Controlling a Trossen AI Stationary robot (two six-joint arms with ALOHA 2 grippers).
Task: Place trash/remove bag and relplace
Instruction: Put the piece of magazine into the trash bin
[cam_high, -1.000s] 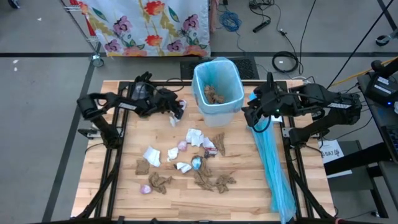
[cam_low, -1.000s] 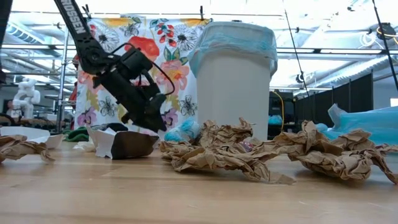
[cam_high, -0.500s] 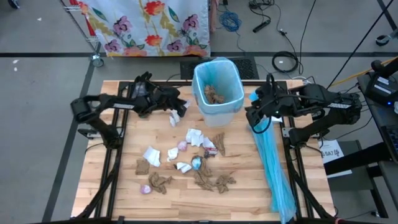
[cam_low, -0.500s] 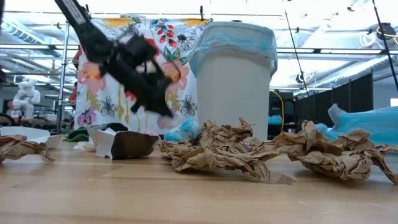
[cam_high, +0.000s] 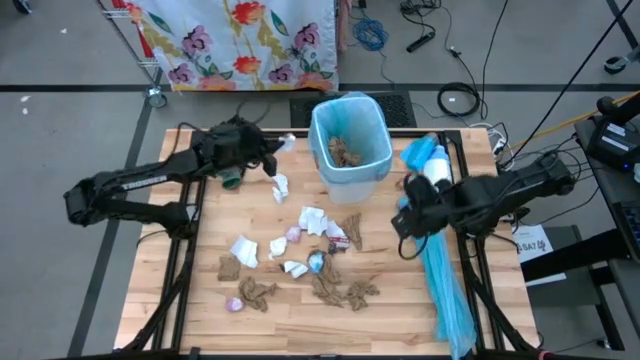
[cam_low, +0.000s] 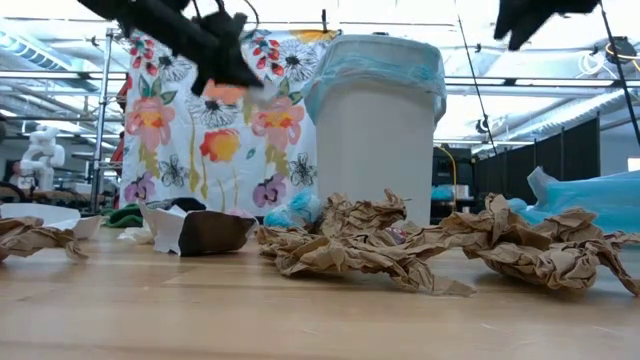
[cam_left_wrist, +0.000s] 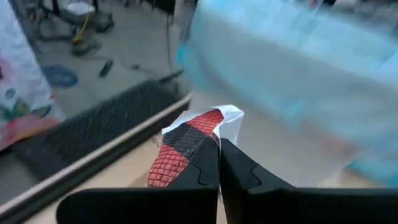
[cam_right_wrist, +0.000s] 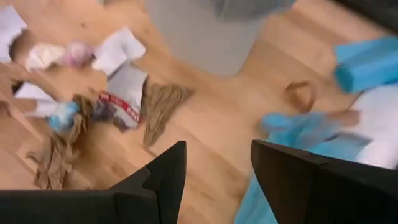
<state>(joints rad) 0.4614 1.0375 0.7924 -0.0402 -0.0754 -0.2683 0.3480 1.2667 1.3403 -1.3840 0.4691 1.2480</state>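
A white bin (cam_high: 350, 150) lined with a light-blue bag stands at the table's far middle, with brown paper inside. The trash (cam_high: 300, 250), crumpled brown and white scraps, lies scattered on the wood in front of it. My left gripper (cam_high: 276, 150) is raised just left of the bin's rim, shut on a white scrap printed red and black (cam_left_wrist: 193, 140). My right gripper (cam_high: 403, 222) hangs open above the table to the right of the trash, with nothing between its fingers (cam_right_wrist: 168, 171). My left gripper pinches the printed scrap's near end (cam_left_wrist: 208, 149) between its two fingertips. The fingers come almost level from the table's left, pointing toward the bin. The scrap sticks out past the fingertips, lifted clear of the table.
Long light-blue plastic sheets (cam_high: 442, 280) lie along the table's right edge, with a blue roll (cam_high: 420, 155) at their far end. One white scrap (cam_high: 280, 185) lies below the left gripper. A flowered cloth (cam_low: 210, 120) hangs behind the table.
My left gripper has risen from the table beside a white scrap and swung toward the bin's rim, tipping up to nearly level, with the printed scrap in it. My right gripper has come down and toward the table's near edge, over the blue sheets.
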